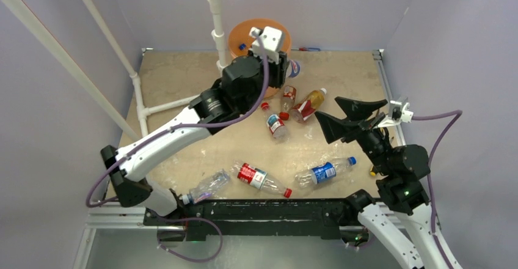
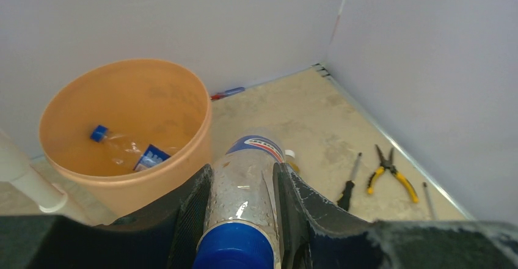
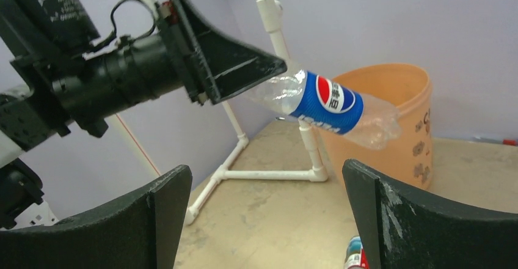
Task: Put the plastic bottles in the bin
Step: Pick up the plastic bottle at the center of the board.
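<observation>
Plastic bottles (image 1: 262,178) are lying loose on the near surface (image 1: 183,79). Right end effector (image 3: 266,174) is hovering, fingers apart. Farther out, left end effector (image 2: 242,170) is clamping a Pepsi bottle (image 3: 330,104) beside the bin (image 2: 201,128). It probably needs centring over the opening before release.

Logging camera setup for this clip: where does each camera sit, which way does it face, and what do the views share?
Top external: above and behind the robot, looking down on the table; left end effector by the bin, right end effector open.
Left wrist: faces the far right corner; its fingers clamp the Pepsi bottle, bin at left.
Right wrist: faces left and away across the table; own open fingers at bottom.
Shared: both wrist views show bin and Pepsi bottle.
</observation>
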`<state>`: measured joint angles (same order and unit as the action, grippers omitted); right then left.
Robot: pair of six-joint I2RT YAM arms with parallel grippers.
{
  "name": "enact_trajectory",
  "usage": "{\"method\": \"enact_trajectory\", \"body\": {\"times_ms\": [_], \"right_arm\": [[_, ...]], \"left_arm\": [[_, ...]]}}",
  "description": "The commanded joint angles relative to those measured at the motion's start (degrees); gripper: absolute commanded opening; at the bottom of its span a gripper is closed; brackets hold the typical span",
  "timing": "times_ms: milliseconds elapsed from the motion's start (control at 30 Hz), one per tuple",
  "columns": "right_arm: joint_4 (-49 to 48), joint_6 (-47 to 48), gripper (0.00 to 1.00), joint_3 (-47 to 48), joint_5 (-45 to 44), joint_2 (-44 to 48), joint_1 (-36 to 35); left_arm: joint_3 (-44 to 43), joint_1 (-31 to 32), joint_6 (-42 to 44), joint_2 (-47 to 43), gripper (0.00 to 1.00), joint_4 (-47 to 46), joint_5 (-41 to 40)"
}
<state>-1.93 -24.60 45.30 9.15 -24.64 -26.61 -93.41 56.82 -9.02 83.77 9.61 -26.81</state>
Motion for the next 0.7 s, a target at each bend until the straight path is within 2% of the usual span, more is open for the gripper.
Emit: {"method": "enact_trajectory", "body": {"times_ms": [0, 133, 333, 500, 667], "right_arm": [[0.56, -0.26, 0.99, -1.52, -3.01, 2.99, -0.12], [0.2, 2.32, 0.99, -1.22, -2.32, 1.91, -0.1], [-1.08, 6.71, 0.98, -0.43, 1.73, -0.74, -1.61], [-1.01, 12.28, 0.99, 0.77, 7.81, -2.25, -6.42], [1.82, 16.14, 0.99, 5.82, 11.53, -7.47, -9.44]], "left_arm": [[-12.29, 1.1, 6.06, 5.97, 0.0, 8.52, -8.51], [-19.74, 1.89, 5.88, 9.13, 0.0, 16.29, -6.31], [-27.8, 1.85, 0.85, 7.36, 0.0, 33.71, 4.97], [-35.28, 1.72, -3.2, 6.58, 0.0, 47.9, 12.41], [-34.52, 1.72, -5.21, 3.46, 0.0, 49.95, 17.63]]}}
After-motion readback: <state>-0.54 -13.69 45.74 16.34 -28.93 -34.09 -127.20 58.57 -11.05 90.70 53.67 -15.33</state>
